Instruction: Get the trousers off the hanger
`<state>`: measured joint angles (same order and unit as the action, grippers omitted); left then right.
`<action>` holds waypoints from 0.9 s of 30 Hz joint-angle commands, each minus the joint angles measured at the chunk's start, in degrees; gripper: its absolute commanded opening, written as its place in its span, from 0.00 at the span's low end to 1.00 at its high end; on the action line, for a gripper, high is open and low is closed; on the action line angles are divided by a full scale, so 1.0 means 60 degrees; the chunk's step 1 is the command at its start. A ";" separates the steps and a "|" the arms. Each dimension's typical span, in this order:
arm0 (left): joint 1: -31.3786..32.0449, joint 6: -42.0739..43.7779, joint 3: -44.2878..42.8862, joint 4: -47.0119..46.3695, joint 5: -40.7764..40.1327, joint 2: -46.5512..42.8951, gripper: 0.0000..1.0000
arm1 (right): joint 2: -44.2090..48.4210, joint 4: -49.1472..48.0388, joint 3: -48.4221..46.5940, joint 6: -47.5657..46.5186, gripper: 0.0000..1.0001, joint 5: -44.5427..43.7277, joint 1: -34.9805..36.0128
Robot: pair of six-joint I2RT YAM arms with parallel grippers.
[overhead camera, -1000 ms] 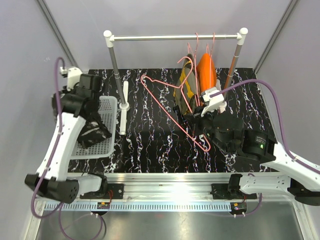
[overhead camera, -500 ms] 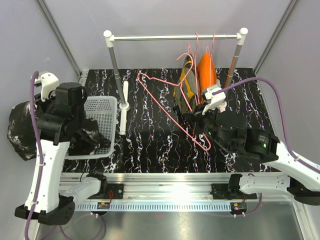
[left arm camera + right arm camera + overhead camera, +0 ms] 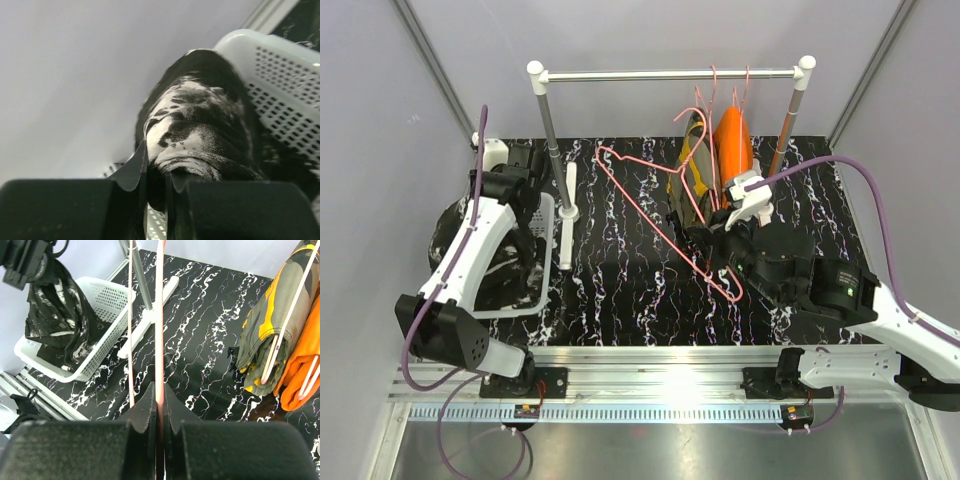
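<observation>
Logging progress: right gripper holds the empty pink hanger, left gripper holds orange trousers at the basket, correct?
No: the left gripper holds black-and-white trousers, not orange, at the basket, per the left wrist view. The right gripper does hold the empty pink hanger.

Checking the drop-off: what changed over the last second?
The left pincer, shut on the trousers, swung them out left past the basket, then back to its far end; they now drape over its left side. The right pincer stayed shut on the pink hanger.
</observation>
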<state>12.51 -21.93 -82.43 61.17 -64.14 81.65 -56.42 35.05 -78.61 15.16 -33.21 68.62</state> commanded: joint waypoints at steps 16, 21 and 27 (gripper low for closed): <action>-0.0035 0.0124 0.0512 -0.1610 0.4008 0.0164 0.54 | -0.0058 -0.0071 -0.0155 -0.0197 0.08 -0.0323 -0.0040; -0.0049 0.0360 -0.0088 -0.1449 0.5251 -0.1532 0.99 | -0.0453 0.0471 -0.0506 -0.0110 0.08 -0.0792 -0.0026; -0.0443 -0.0181 -0.0134 -0.1668 0.5372 -0.2080 0.99 | -0.0528 0.0663 -0.0610 0.0022 0.08 -0.0998 -0.0026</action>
<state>11.81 -21.26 -83.09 53.08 -34.83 69.01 -60.03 39.53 -79.59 14.96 -36.77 68.62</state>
